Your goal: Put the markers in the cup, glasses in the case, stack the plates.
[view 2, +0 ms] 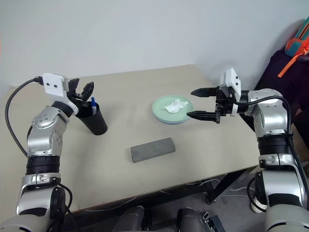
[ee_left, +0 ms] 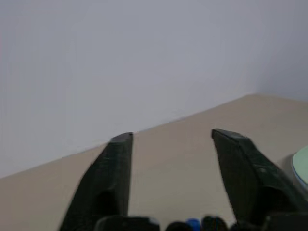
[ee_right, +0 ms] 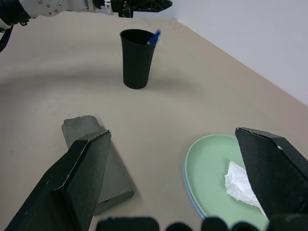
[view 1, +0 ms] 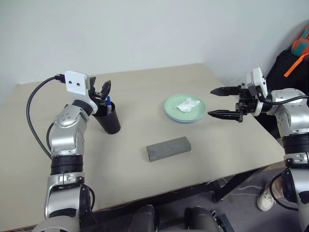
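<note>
**Desk:** What do you have on the left side?

**Operator:** I see the left gripper (view 1: 99, 89) right above the rim of the black cup (view 1: 110, 121), which stands upright on the left part of the table (view 1: 145, 179). Its fingers are spread apart with nothing between them. The blue-capped marker (view 1: 109, 102) sticks up out of the cup. I can't make out a second marker inside from here.

**Desk:** And the right arm?

**Operator:** The right gripper (view 2: 202, 103) hangs over the right part of the table, pointing left toward the plates, with its fingers wide apart and nothing in them. It sits just beside the plates' right edge, not touching them as far as I can tell.

**Desk:** The plates are where?

**Operator:** Stacked, right of centre toward the far side. The mint green plate (ee_right: 207, 166) lies on top, and the light blue plate (ee_right: 191, 202) shows as a thin edge beneath it. A crumpled white tissue (view 2: 175, 106) lies on the green one.

**Desk:** The case?

**Operator:** The grey case (view 1: 168, 148) lies shut near the middle, nearer to me than the plates, well apart from the cup.
</note>
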`<state>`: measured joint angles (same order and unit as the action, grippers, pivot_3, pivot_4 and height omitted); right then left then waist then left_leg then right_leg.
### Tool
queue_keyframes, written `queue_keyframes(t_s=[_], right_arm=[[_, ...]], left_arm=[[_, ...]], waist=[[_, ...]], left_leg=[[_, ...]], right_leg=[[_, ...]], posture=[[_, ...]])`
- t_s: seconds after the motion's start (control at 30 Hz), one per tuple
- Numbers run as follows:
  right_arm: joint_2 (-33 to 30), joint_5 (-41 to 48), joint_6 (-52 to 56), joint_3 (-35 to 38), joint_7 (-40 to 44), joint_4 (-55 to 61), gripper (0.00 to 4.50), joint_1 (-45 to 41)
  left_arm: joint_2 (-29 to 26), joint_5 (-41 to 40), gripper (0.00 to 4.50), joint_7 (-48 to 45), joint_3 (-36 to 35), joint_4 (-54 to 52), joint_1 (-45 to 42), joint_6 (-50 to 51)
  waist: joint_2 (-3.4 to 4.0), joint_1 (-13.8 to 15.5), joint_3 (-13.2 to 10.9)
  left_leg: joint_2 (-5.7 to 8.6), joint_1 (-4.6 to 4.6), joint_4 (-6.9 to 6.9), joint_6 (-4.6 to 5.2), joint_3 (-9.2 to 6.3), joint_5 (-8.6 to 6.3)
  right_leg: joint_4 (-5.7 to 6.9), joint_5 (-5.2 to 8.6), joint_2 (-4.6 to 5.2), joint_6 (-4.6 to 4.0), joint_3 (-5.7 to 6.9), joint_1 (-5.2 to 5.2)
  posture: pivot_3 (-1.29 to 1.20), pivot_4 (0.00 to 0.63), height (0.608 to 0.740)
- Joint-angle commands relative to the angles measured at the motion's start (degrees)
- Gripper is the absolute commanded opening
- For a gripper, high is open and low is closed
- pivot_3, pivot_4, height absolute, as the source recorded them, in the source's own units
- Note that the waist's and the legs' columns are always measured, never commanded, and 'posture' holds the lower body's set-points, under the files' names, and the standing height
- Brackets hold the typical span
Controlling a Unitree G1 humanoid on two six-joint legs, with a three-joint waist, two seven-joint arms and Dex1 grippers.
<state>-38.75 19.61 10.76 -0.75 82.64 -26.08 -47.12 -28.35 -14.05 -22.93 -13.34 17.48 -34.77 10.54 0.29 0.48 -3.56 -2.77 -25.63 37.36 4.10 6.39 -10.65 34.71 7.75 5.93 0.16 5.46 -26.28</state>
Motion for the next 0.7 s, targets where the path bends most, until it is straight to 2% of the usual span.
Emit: queue_keyframes(t_s=[0.03, 0.1, 0.17, 0.3, 0.43, 0.53, 0.7], right_arm=[[-0.04, 0.61, -0.89, 1.21, -0.2, 1.19, 4.5, -1.68], [-0.02, 0.71, -0.71, 1.25, -0.33, 1.54, 4.5, -1.58], [0.11, 0.91, -0.24, 1.22, -0.53, 2.24, 4.5, -1.4], [0.38, 1.26, 1.32, 0.41, -0.54, 5.69, 4.5, -0.38], [1.51, 1.04, 3.4, -1.31, -1.28, 9.02, 4.5, -0.48], [3.49, 1.07, 4.82, -2.84, -1.85, 11.58, 4.5, -0.61], [6.1, 0.81, 5.58, -4.01, -3.87, 13.13, 4.5, -0.01]], left_arm=[[-0.7, -0.02, 3.88, -0.58, -0.5, -1.97, -0.63, -1.47], [-1.69, -0.1, 4.48, -1.88, -0.31, -3.14, -0.1, -0.57], [-3.09, -0.81, 4.48, -4.33, -0.29, -4.47, 0.59, 0.39], [-8.66, -6.92, 4.48, -15.04, -1.61, -9.23, 3.56, 6.69], [-12.8, -9.35, 4.48, -17.06, -4.54, -12.42, 6.4, 9.84], [-12.34, -9.72, 4.48, -15.17, -6.41, -14.3, 9.16, 10.45], [-9.27, -11.89, 4.48, -11.57, -8.58, -24.56, 19.41, 14.37]], waist=[[0.0, 0.0, 0.0], [0.0, -0.01, 0.0], [0.0, -0.03, 0.0], [0.0, -0.13, 0.0], [0.01, -0.31, -0.01], [0.02, -0.31, -0.01], [0.03, -0.29, -0.01]], left_leg=[[0.0, 0.0, 0.0, 0.0, 0.0, 0.0], [-0.01, 0.0, 0.0, 0.0, 0.01, 0.0], [-0.02, 0.0, 0.0, 0.0, 0.02, 0.0], [-0.14, 0.0, -0.02, -0.09, 0.15, -0.05], [-0.24, 0.01, -0.08, -0.17, 0.18, -0.11], [-0.31, 0.02, -0.12, -0.18, 0.14, -0.11], [-0.9, 0.05, -0.15, -0.18, 0.5, -0.11]], right_leg=[[-0.01, 0.0, 0.0, 0.0, 0.0, 0.0], [-0.01, 0.0, 0.0, 0.0, 0.0, 0.0], [-0.01, 0.0, 0.0, 0.0, 0.0, -0.01], [-0.01, 0.0, 0.0, 0.0, 0.06, -0.13], [-0.02, 0.0, 0.0, 0.0, 0.09, -0.18], [-0.02, 0.0, 0.0, -0.01, 0.1, -0.2], [-0.11, 0.0, 0.02, -0.01, 0.11, -0.23]], posture=[[0.0, 0.0, 0.736], [0.0, 0.0, 0.736], [0.0, 0.0, 0.736], [0.0, 0.0, 0.736], [0.0, 0.0, 0.736], [0.0, 0.0, 0.736], [0.0, 0.0, 0.736]])
